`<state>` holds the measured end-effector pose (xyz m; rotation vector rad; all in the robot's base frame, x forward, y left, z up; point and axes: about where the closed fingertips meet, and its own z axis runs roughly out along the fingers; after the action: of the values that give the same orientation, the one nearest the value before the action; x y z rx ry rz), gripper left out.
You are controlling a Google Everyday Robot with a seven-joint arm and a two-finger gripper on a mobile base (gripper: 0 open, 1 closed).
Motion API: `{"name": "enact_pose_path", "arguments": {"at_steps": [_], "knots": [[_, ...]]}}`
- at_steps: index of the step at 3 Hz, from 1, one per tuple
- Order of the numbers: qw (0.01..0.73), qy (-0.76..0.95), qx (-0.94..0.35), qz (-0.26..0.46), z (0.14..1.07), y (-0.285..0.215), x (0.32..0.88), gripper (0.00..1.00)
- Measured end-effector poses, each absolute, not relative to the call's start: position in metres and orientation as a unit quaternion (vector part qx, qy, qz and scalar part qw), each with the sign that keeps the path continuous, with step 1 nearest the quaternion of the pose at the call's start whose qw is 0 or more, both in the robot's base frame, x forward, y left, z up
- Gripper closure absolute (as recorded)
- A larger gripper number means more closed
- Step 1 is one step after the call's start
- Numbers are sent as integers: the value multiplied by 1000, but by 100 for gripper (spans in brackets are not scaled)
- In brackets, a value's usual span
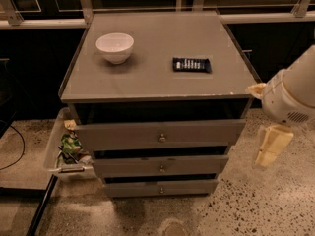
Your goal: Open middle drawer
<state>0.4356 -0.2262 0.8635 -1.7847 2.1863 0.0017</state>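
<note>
The grey cabinet (157, 85) has three flat drawer fronts stacked one above the other. The middle drawer (128, 166) is the one of middling height, with a small round metal knob (161, 169) at its centre. It sits below the taller top drawer (118, 135) and above the thin bottom drawer (128, 188). A dark gap shows above its front. My gripper (269, 149) hangs at the right of the cabinet, higher than the top and middle drawers, pointing down and apart from them. The white arm (290, 95) is above it.
A white bowl (114, 46) and a dark wrapped bar (191, 64) lie on the cabinet top. A pale bin (54, 154) with snack packets (70, 146) stands at the cabinet's left. A black cable (15, 156) lies on the speckled floor (256, 205).
</note>
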Motion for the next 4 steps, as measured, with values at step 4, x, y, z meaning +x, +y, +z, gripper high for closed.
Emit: {"name": "enact_pose_path", "arguments": {"at_steps": [4], "knots": [[163, 758, -630, 49, 743, -239, 448, 0]]}}
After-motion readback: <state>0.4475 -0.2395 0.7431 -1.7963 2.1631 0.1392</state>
